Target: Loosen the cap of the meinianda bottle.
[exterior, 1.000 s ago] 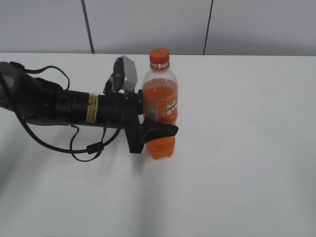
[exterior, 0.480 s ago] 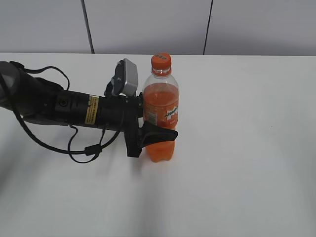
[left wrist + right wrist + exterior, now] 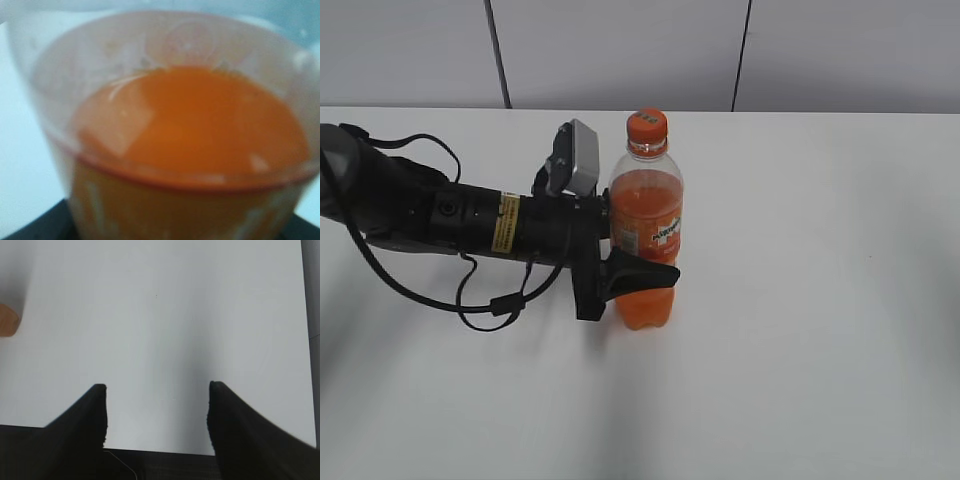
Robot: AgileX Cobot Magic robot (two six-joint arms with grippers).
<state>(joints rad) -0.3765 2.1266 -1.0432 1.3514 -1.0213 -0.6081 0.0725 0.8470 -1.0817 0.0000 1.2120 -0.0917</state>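
The meinianda bottle (image 3: 645,235) stands upright near the middle of the white desk (image 3: 820,300), and the left gripper (image 3: 638,262) has it by the lower body, reaching in sideways from the left. One dark finger wraps across the front just under the label; its partner sits behind the bottle, so the fingers look clamped on it. That low, sideways hold makes sense as an anchor: it should stop the bottle turning while leaving the neck free. The left wrist view is a close orange blur, mostly liquid and clear wall, so the exact contact there is hard to read.

Up top, the cap (image 3: 647,124) is on the neck with nothing touching it. The right gripper (image 3: 157,412) is out of the exterior view; its own camera shows its fingers spread apart over bare desk, holding nothing. By my reading, the twist is not yet begun, and that free gripper needs to come over to the cap.
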